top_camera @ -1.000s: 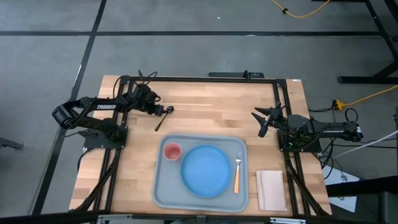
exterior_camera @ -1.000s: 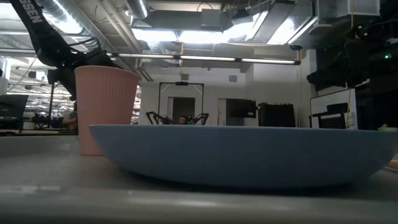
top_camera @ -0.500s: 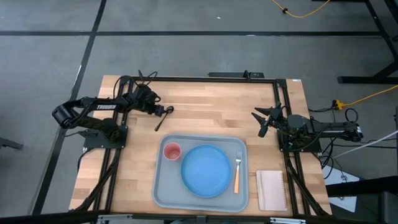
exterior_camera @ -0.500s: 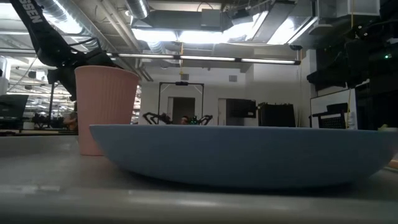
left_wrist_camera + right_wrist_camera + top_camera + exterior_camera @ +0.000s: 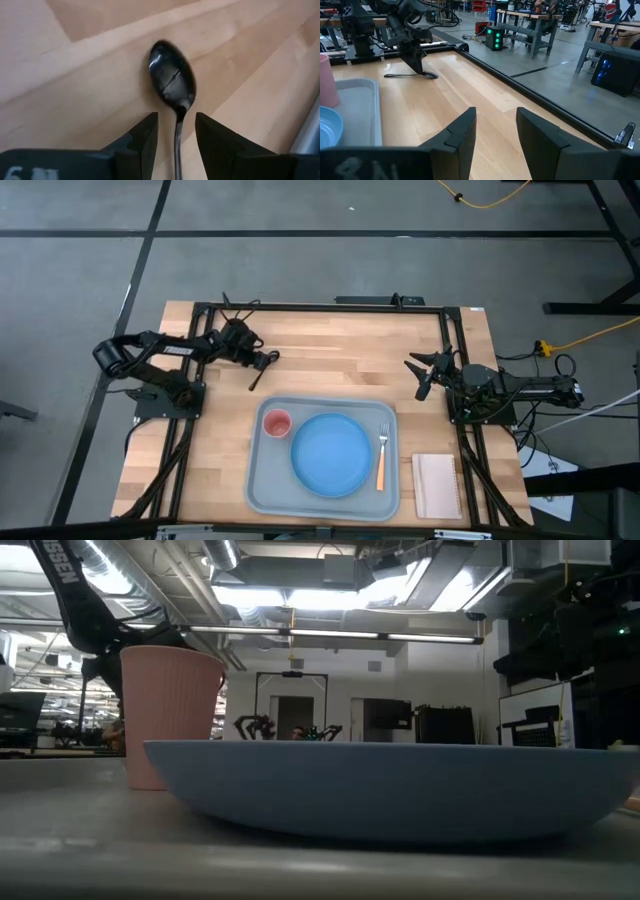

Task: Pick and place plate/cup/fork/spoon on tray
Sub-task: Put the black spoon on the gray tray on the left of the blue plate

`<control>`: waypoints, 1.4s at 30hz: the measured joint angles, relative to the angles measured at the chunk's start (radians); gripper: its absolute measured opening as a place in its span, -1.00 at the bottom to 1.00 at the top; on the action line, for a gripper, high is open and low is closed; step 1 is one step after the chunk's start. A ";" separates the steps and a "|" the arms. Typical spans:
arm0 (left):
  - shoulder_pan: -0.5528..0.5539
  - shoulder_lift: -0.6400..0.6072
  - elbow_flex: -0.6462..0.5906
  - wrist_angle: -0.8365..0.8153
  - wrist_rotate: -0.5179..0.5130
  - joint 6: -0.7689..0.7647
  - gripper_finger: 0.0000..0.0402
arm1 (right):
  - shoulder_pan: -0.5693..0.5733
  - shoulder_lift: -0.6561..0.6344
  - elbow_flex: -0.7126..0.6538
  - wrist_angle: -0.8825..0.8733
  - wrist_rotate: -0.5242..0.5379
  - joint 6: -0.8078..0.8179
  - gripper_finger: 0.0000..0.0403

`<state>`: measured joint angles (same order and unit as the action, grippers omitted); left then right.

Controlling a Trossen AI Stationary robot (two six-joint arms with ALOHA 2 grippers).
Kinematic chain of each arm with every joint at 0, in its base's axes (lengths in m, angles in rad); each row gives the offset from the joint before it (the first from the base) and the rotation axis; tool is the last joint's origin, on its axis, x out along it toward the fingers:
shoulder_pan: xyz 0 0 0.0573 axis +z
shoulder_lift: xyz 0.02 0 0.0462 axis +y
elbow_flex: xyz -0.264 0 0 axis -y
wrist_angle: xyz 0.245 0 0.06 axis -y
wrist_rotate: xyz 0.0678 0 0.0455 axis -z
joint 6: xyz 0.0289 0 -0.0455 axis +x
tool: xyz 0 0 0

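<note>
The dark spoon [image 5: 255,380] lies flat on the wooden table, left of centre and beyond the tray; its bowl [image 5: 171,75] shows in the left wrist view. My left gripper [image 5: 265,360] is open and points down over the spoon's neck, with one finger on each side of the handle [image 5: 177,142], apart from it. The tray [image 5: 262,492] holds the blue plate [image 5: 331,454], the pink cup [image 5: 276,424] and the orange-handled fork [image 5: 381,458]. My right gripper [image 5: 418,372] is open and empty at the table's right side.
A small white pad [image 5: 436,485] lies right of the tray near the front edge. A black frame [image 5: 320,306] runs along the table's far edge and sides. Bare wood lies between the spoon and my right gripper.
My left arm has shifted its elbow a little toward the far edge, while its gripper has stayed over the spoon's bowl end. The spoon has kept its place on the table.
</note>
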<state>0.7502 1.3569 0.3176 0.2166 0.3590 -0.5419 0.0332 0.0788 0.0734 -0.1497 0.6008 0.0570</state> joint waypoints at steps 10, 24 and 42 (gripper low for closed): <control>0.004 0.099 0.003 0.058 0.064 0.003 -0.38 | 0.000 0.000 0.000 0.000 0.000 -0.010 -0.28; 0.002 0.131 0.002 0.130 0.073 0.021 -0.48 | 0.000 0.000 0.000 0.000 0.000 -0.016 -0.28; 0.002 0.101 -0.001 0.175 0.067 -0.003 -0.99 | 0.000 0.000 0.000 0.000 0.001 -0.038 -0.28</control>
<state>0.7522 1.4584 0.3165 0.3919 0.4262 -0.5452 0.0334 0.0784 0.0731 -0.1501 0.6016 0.0191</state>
